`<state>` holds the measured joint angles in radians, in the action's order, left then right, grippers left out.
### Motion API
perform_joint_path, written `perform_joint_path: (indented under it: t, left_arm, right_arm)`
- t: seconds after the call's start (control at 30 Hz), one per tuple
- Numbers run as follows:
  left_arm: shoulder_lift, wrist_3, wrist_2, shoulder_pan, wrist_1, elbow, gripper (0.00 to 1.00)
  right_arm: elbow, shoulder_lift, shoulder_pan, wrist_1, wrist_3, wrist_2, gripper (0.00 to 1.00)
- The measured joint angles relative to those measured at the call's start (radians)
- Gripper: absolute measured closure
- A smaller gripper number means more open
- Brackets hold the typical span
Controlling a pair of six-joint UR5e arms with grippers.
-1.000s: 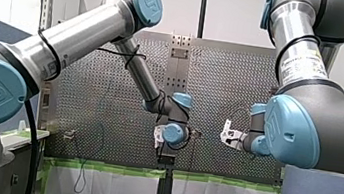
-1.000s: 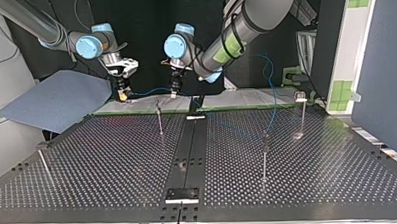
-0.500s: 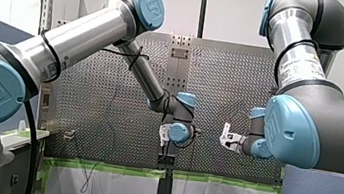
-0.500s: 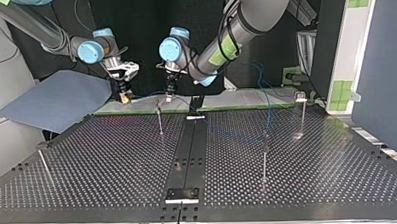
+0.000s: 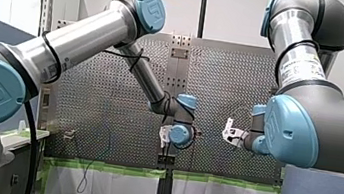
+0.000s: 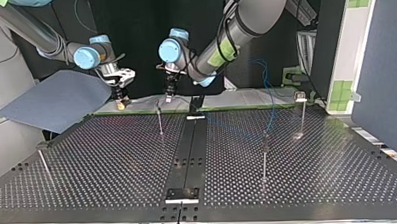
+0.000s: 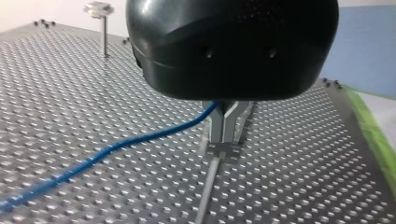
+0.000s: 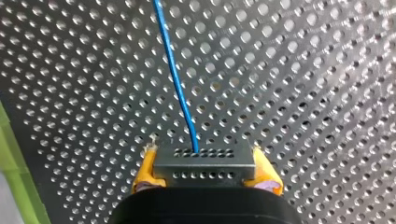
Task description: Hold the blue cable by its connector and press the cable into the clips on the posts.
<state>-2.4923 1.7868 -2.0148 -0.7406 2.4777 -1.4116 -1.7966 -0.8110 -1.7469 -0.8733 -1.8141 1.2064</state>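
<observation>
Perforated counter (image 7: pixel 70 93) — left tool (image 7: pixel 223 137), pinched on the blue cable (image 7: pixel 140 140), should press straight into the clip (image 7: pixel 223 148) — right tool (image 8: pixel 205 170), clamping the connector (image 8: pixel 204 161), should hold tension.

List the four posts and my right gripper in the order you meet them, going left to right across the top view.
Leaning post at far left → my right gripper → thin post near the middle → nearer post right of middle → clip-topped post at far right.
</observation>
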Motion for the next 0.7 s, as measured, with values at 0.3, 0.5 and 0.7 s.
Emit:
perform_joint_path:
  t: [0.3,0.5,0.7]
  left_arm:
    - [-0.041,0.006,0.006,0.011,0.045,0.085,1.00]
    - [-0.042,0.007,0.017,0.017,0.058,0.125,1.00]
    - [-0.042,0.014,0.027,0.027,0.057,0.129,1.00]
  right_arm:
    - [0.008,0.001,0.018,0.005,-0.002,-0.012,1.00]
    - [0.009,0.002,0.021,0.004,0.001,-0.013,1.00]
    - [0.015,0.003,0.022,0.007,0.010,-0.017,1.00]
